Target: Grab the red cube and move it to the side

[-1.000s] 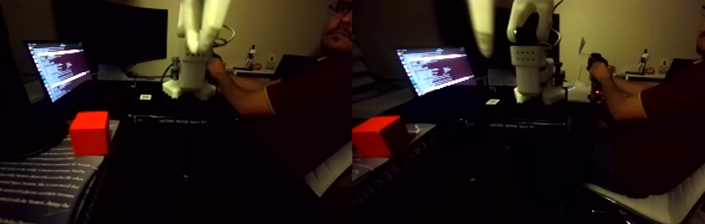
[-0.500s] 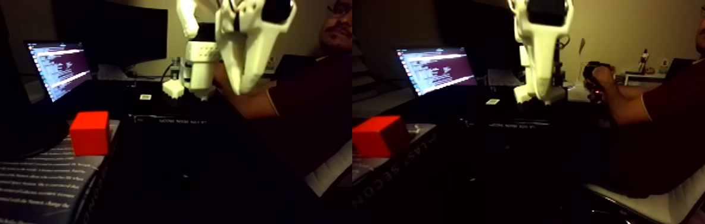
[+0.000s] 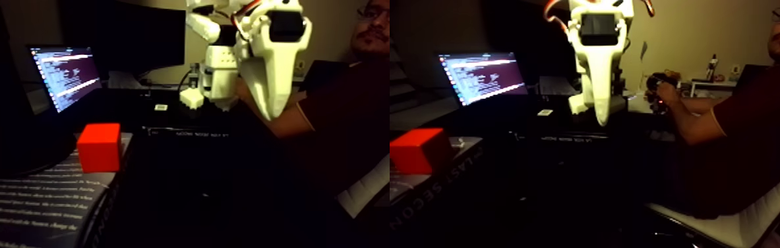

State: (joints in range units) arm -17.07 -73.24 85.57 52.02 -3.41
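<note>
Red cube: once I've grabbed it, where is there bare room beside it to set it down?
The red cube sits at the far right corner of a book in the fixed view. The book's printed cover in front of the cube is bare. The dark tabletop to its right, under the raised pincer, looks bare but too dim to confirm. Behind it, the laptop crowds.

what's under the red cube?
The red cube sits on the far corner of a dark book with printed white text. Its spine lettering shows in the right half of the fixed view. What lies beneath the book is too dark to tell.
</note>
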